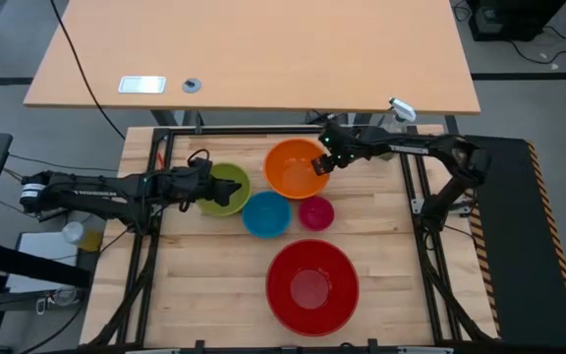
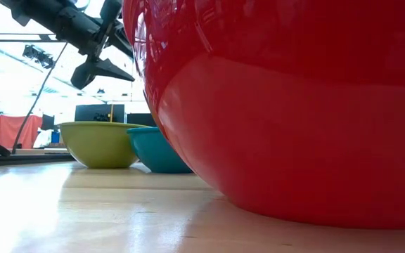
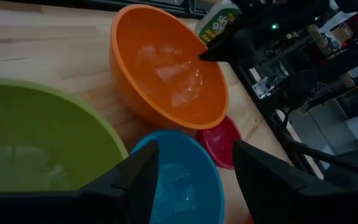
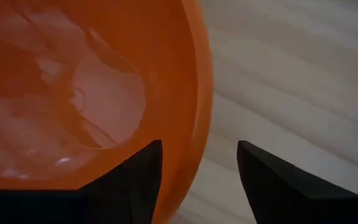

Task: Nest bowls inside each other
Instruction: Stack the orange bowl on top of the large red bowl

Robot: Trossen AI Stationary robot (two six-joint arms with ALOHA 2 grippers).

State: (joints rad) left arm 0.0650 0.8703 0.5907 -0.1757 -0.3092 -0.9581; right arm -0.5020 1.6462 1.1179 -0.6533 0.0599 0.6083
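Observation:
Five bowls rest on their bases on the wooden table (image 1: 204, 285): red (image 1: 311, 285) nearest, orange (image 1: 293, 169) at the far side, lime green (image 1: 226, 200), blue (image 1: 265, 213) and small magenta (image 1: 315, 212) between them. My right gripper (image 4: 197, 168) is open and points steeply down over the orange bowl's right rim (image 4: 202, 99), one finger above the inside and one above the table outside. My left gripper (image 3: 194, 165) is open and hangs above the green bowl (image 3: 36, 143), facing the blue bowl (image 3: 179, 180).
A spray bottle (image 3: 219, 22) stands just beyond the orange bowl at the table's far right. A lighter desk (image 1: 263, 59) lies past the far edge. In the low view the red bowl (image 2: 294, 105) hides most of the table.

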